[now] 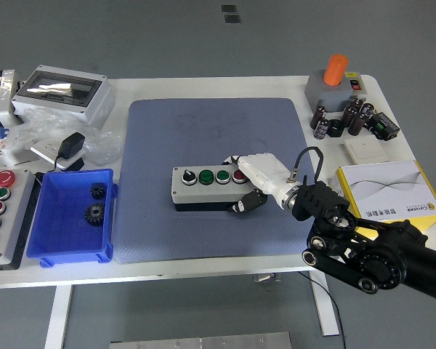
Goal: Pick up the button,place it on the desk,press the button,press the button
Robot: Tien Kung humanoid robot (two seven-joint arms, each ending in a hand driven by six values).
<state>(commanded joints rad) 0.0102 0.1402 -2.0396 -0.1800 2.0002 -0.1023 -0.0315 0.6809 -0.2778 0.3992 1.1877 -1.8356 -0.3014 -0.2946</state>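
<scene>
The button box [203, 190], grey over a black base, lies flat on the blue mat [211, 131] near the mat's middle. Its top carries a selector knob, two green buttons and a red button [239, 174] in a row. My right hand [245, 183], white with black fingertips, is clasped around the box's right end. The thumb [243, 204] presses against the front face and the fingers [235, 160] curl behind the back edge. The black right arm [363, 247] comes in from the lower right.
A blue bin [67, 243] with two gears sits left of the mat, with a coloured-button panel [0, 211] to its left. At the back left are a grey enclosure [62, 93] and an adapter [71, 145]. To the right are an orange-topped unit [334, 80], capacitors [345, 120] and a white-and-yellow box [389, 190].
</scene>
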